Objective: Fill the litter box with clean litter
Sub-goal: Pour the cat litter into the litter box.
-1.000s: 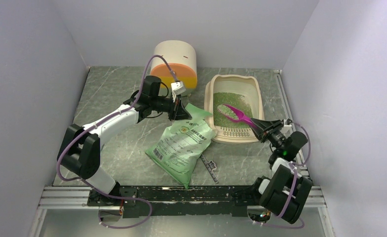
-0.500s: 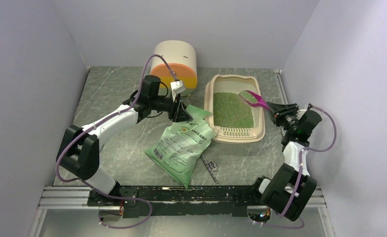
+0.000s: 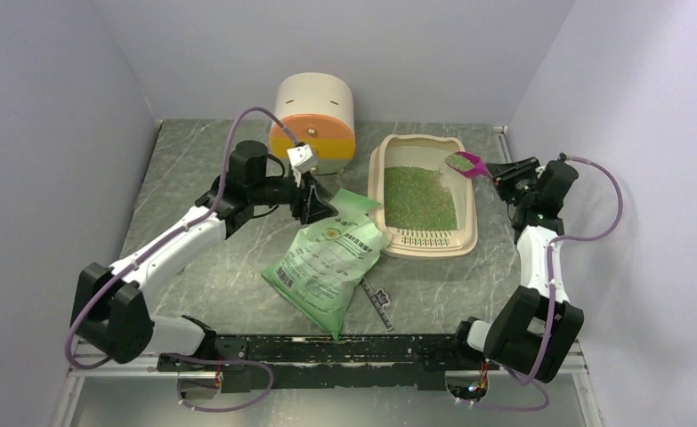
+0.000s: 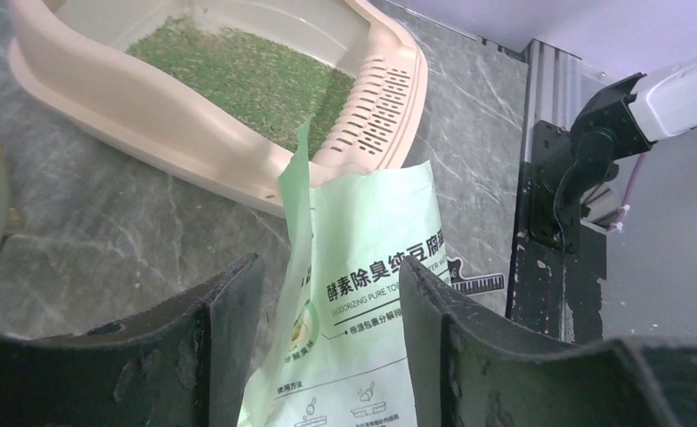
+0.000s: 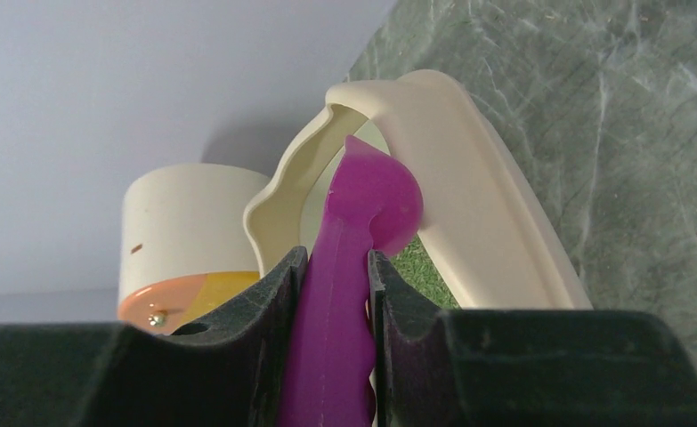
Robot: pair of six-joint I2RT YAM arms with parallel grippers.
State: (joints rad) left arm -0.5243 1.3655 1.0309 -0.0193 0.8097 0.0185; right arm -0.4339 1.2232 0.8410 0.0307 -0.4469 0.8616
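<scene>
Green litter (image 3: pixel 420 197) covers the litter box (image 3: pixel 425 238) floor; we judge filling nearly done. Right jaws clamp a pink scoop (image 3: pixel 466 164) over its far corner; left jaws stand apart around the bag (image 3: pixel 331 258) beside it.

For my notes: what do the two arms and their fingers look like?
The left arm and right arm both have white links between black joints, each trailed by a looping purple cable. The fingers are black, curved and scuffed.
</scene>
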